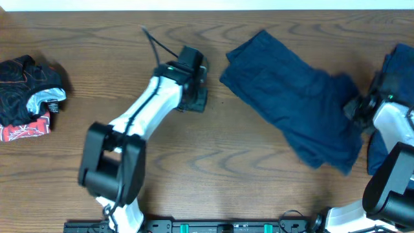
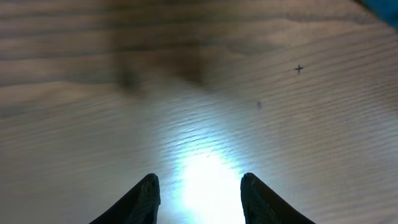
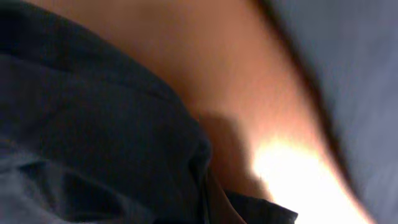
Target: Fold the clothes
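Note:
Dark navy shorts [image 1: 291, 103] lie spread and rumpled on the wooden table [image 1: 259, 168], right of centre. My right gripper [image 1: 359, 107] sits at their right edge, shut on the cloth. In the right wrist view the dark shorts [image 3: 93, 137] fill the left side and hide the fingers. A second blue piece [image 1: 400, 65] lies at the far right edge. My left gripper [image 2: 199, 183] hangs open over bare wood with nothing between its fingers, and in the overhead view the left gripper [image 1: 196, 90] is left of the shorts and apart from them.
A bundle of black, red and white clothing [image 1: 29, 97] lies at the far left of the table. A corner of blue cloth [image 2: 388, 7] shows at the top right of the left wrist view. The arm bases stand along the front edge.

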Controlling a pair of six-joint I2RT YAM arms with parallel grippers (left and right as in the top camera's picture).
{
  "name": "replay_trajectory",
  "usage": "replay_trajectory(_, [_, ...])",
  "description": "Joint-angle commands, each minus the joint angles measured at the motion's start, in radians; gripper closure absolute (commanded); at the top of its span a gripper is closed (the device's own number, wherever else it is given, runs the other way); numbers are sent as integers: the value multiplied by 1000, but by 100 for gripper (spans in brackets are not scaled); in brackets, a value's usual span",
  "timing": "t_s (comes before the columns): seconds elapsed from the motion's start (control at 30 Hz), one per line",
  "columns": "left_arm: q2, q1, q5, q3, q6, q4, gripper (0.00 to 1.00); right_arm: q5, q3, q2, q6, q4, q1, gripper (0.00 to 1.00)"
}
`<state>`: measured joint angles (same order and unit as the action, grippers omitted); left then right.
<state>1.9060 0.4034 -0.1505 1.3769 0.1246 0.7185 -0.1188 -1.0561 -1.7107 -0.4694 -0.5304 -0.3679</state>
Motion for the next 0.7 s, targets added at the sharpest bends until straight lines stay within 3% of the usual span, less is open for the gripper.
replay_trajectory(0.0, [34,30,-33,16,35,-29,55,-72,-106,0,194,46,-16,99])
replay_trajectory(0.13, [39,64,-48,16,67,-84,55,-100,-177,-2,256,90,-18,99])
replay_trajectory(0.17, [39,72,-50,16,74,-101,55,-97,-187,-2,277,101,-18,93])
replay_trajectory(0.23, [39,83,-49,16,87,-124,55,-93,-195,-3,282,117,-17,63])
replay_trajectory(0.27, [39,88,-49,16,100,-133,54,-86,-195,-3,284,119,-17,1])
replay_trajectory(0.43, [40,98,-52,16,121,-180,54,-40,-199,-2,264,56,-16,1])
replay_trajectory(0.67, [74,92,-110,17,121,-363,50,222,-270,6,223,-84,42,1])
